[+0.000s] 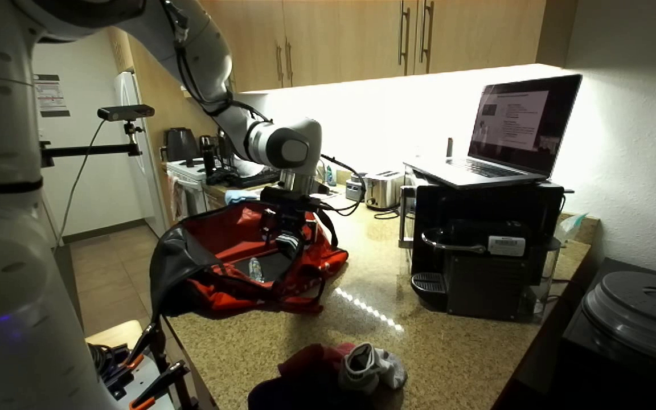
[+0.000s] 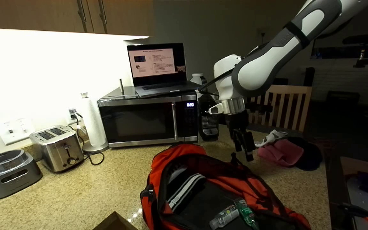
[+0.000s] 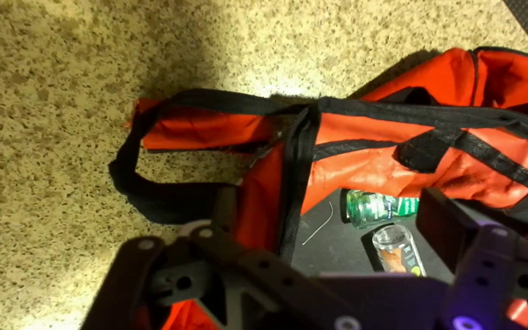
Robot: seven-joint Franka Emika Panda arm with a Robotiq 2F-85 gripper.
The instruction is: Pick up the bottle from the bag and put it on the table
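The slumped red bag (image 1: 331,261) with black trim lies open on the speckled tan table (image 1: 453,359). Inside are two bottles on their sides: a clear bottle (image 2: 227,216) and, touching or close beside it, a green bottle (image 2: 246,213). The wrist view shows the green bottle (image 3: 378,207) partly under the red flap and the clear bottle (image 3: 399,247) cut off by the gripper body. My gripper (image 2: 243,153) points down over the bag's rim, above the bottles and apart from them. Its fingers (image 3: 447,229) stand wide apart, holding nothing.
A black item with white stripes (image 2: 187,190) also lies in the bag. Microwave (image 2: 139,123) with laptop (image 2: 157,64) on top, toaster (image 2: 57,148) and paper towel roll (image 2: 94,123) line the wall. Red cloth (image 2: 279,151) sits past the bag; a cardboard corner (image 2: 115,222) shows in front.
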